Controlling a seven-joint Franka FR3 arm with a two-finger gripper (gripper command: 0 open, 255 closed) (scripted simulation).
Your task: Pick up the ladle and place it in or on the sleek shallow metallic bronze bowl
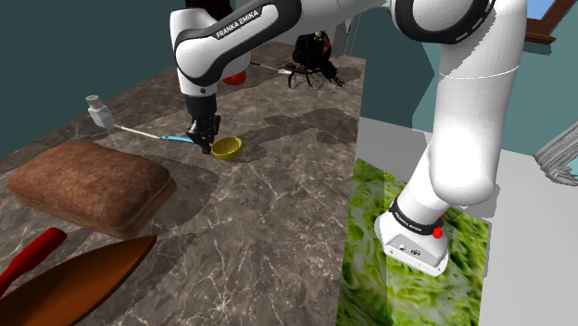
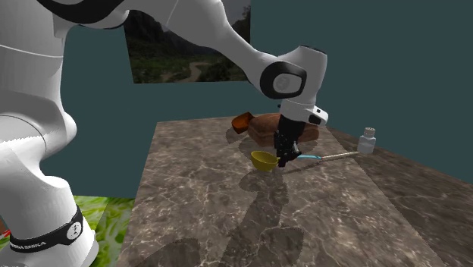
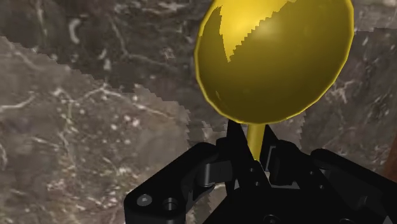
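Wrist view: the cup of the ladle (image 3: 273, 60) is cut off by the frame edge, and its handle is hidden behind the gripper (image 3: 254, 145). Shoulder view: the brown bowl (image 1: 79, 278) and a red object (image 1: 28, 257) are cut off at the lower left corner. The red object cannot be identified.

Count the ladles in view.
1. The ladle lies on the counter, with the gripper clasping its neck beside the yellow cup and its handle pointing toward the white bottle. The arm may hide something behind it.
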